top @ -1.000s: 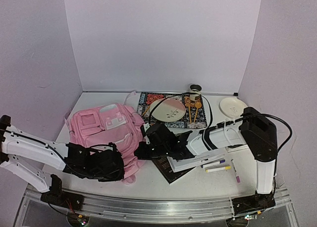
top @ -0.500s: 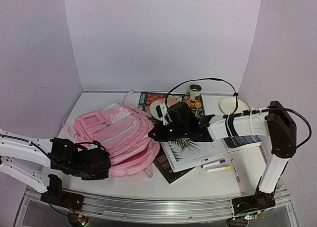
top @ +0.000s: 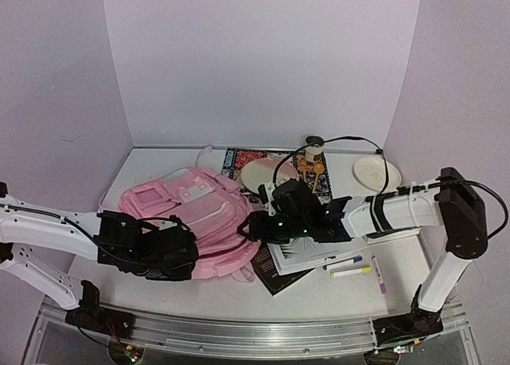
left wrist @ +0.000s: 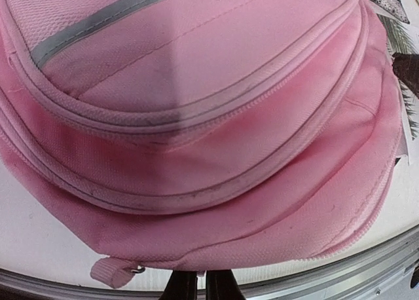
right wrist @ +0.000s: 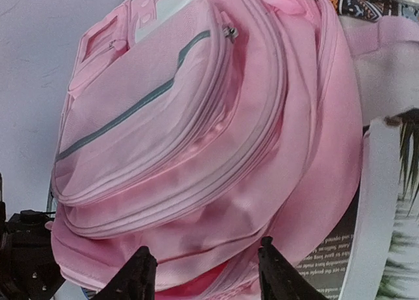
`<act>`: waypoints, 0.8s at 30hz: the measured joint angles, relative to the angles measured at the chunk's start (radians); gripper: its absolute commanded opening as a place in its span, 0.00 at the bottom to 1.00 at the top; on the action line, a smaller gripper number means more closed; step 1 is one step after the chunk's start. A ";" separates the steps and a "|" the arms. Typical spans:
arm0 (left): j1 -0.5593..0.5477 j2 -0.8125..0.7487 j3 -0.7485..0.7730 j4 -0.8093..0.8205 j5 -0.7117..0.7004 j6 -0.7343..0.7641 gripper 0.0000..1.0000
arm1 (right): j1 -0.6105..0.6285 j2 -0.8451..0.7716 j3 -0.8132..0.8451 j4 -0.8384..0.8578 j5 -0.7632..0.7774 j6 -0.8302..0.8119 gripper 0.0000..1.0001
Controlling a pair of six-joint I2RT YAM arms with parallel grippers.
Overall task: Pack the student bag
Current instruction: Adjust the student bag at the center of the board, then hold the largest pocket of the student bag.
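Note:
The student bag is a large pink backpack lying flat, left of the table's middle. My left gripper is at the bag's near edge. In the left wrist view the bag fills the frame, and the left gripper is shut on a thin bit of fabric at the bag's hem. My right gripper is at the bag's right side. In the right wrist view the right gripper is open, its fingers wide apart astride loose folds of the bag.
A white book and a dark booklet lie under the right arm. Markers lie near the front right. Two plates, a patterned cloth and a small jar stand at the back.

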 measured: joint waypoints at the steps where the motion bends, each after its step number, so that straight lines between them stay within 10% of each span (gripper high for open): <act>1: 0.000 0.006 0.004 0.010 0.003 0.008 0.00 | 0.014 -0.014 -0.018 0.002 0.010 0.018 0.60; 24: 0.000 0.057 0.005 0.166 0.069 0.083 0.00 | 0.207 -0.023 -0.046 0.049 0.146 0.275 0.68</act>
